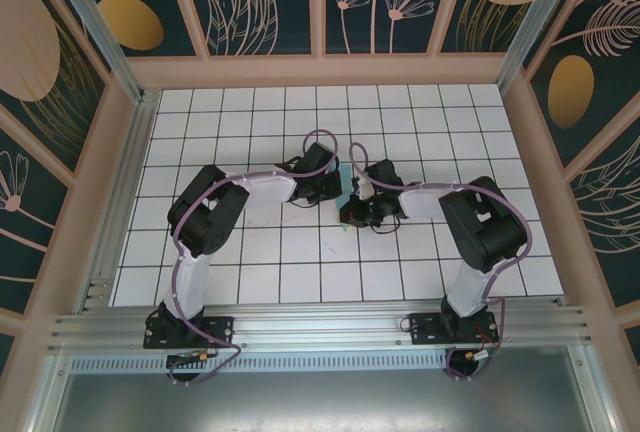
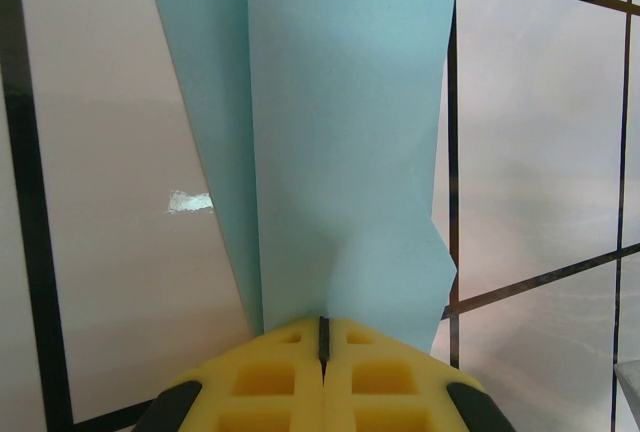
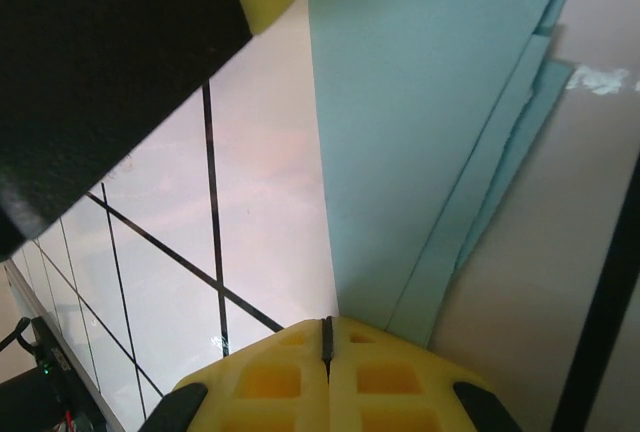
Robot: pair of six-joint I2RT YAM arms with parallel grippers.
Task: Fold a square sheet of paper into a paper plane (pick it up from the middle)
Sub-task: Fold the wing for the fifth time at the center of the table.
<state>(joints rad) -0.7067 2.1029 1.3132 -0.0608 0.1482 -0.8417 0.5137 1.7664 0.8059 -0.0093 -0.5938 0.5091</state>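
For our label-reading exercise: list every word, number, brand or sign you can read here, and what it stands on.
None can be read. The blue paper is plain, the left gripper and right gripper carry no markings, the table has bare grid lines, and the wall panels show leaf and flower drawings, no lettering.

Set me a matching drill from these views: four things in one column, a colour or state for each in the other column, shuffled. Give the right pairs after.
Column one:
1. left tool
2. paper
3. grid lines
4. back wall panels

Column two:
A. black and thin
B. dark, with golden shapes and plant drawings
C. shut, clamped on something thin
D. light teal-blue, folded in layers

Pairs: 1-C, 2-D, 3-A, 4-B
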